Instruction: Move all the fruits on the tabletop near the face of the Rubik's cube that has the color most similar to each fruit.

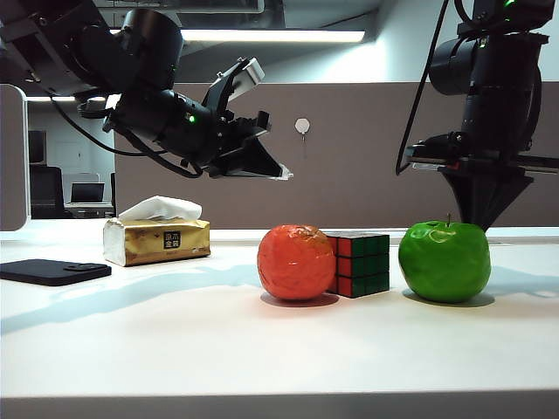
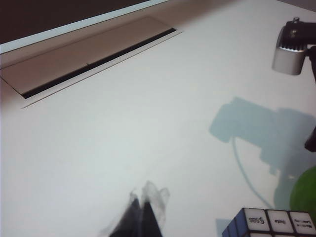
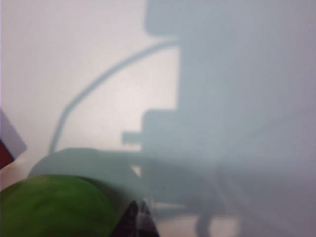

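On the white tabletop (image 1: 175, 349) the Rubik's cube (image 1: 360, 262) stands between the two fruits. The bumpy red-orange fruit (image 1: 296, 262) touches the cube's red side. The green apple (image 1: 444, 260) sits just off its green side, a small gap between them. My left gripper (image 1: 281, 173) hangs shut and empty high above the table, left of the fruits. In the left wrist view its tips (image 2: 143, 197) meet, with the cube (image 2: 269, 224) and apple (image 2: 307, 195) at the edge. My right gripper (image 1: 479, 223) points down, shut and empty, just behind the apple (image 3: 54, 207), its tips (image 3: 139, 210) together.
A gold tissue box (image 1: 157, 237) stands at the back left, and a flat black pad (image 1: 52, 271) lies near the left edge. A cable slot (image 2: 94, 59) runs along the desk's far side. A brown partition (image 1: 367, 148) closes the back.
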Available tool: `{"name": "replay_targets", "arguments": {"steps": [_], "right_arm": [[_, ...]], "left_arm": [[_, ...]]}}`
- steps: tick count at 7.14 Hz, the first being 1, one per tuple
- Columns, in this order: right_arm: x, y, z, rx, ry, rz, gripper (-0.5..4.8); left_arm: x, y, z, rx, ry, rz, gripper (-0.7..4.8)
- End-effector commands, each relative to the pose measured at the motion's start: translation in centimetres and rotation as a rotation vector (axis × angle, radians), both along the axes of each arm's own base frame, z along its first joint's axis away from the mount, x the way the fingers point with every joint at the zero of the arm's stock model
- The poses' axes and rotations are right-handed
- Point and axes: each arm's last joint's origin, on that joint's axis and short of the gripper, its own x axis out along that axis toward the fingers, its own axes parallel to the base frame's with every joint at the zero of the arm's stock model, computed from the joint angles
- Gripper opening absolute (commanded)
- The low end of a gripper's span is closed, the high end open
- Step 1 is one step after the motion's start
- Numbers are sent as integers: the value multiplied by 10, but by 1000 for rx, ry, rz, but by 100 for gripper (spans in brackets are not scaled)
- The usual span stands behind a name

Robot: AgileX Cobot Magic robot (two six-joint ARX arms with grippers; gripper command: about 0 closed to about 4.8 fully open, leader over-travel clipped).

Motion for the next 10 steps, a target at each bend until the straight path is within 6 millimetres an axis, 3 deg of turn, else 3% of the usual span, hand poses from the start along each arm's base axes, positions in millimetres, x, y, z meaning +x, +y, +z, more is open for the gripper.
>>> {"name": "replay_targets", "arguments": {"steps": [1, 5, 8, 9, 10], "right_arm": [[-18, 3, 1, 159, 193, 79, -1], [-23, 12, 2, 229, 230, 158, -1], [-20, 9, 1, 97, 181, 139, -1], [7, 11, 49, 135, -380, 138, -1], [6, 9, 65, 150, -478, 135, -1]], "left_arm": [[0, 0, 4, -9, -17, -4, -5], [0, 0, 4, -10, -16, -4, -5], [-1, 0, 2, -3, 4, -3, -5], [-2, 18, 34, -80, -34, 129, -5], [-2, 29, 46, -107, -47, 181, -5]]}}
